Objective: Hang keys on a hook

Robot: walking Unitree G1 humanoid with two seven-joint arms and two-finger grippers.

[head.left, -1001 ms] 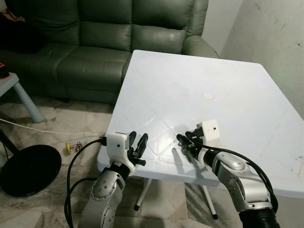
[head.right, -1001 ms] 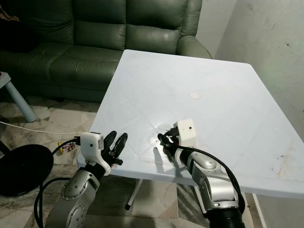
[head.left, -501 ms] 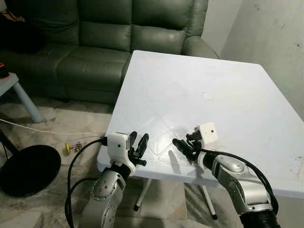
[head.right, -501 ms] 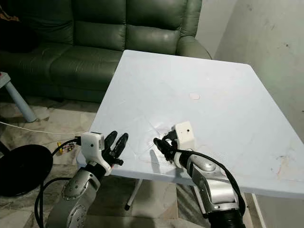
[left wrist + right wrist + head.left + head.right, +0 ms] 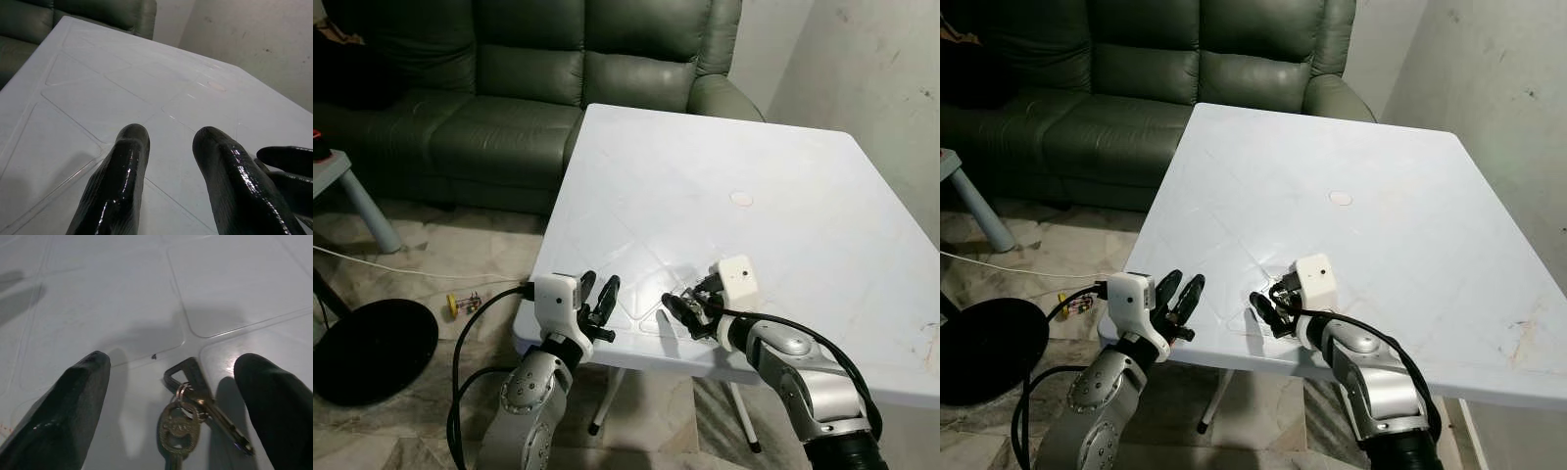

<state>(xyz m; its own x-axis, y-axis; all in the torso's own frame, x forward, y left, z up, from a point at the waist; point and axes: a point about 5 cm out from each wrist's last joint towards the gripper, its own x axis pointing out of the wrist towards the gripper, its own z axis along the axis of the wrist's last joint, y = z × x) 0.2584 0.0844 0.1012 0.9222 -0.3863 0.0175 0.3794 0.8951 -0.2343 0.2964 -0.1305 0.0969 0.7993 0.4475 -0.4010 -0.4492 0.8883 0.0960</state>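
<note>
The right gripper [image 5: 680, 311] is low over the near edge of the white plastic table [image 5: 783, 166], its two black fingers [image 5: 68, 406] spread wide apart and holding nothing. In the right wrist view the keys [image 5: 195, 413] lie flat on the tabletop in the gap between the two fingertips, touched by neither: a round-headed brass key and a longer brass-coloured key joined on a small ring, their shadow falling on the moulded groove lines of the table. In the head views the keys are too small to make out under the fingers.

To the left, the left gripper [image 5: 597, 299] is held just off the near left corner of the table, its fingers [image 5: 117, 181] slightly parted with nothing between them; its wrist view looks across the tabletop, with the right gripper's fingers showing at the picture's edge.

Further out on the table, a small round mark [image 5: 741, 199] sits near the centre. Beyond the far edge stands a dark green leather sofa [image 5: 509, 78]. On the tiled floor to the left are a round black base [image 5: 372, 348], a white cable [image 5: 401, 266] and the leg of a pale side table [image 5: 362, 201]. A bare grey wall [image 5: 871, 88] rises on the right.
</note>
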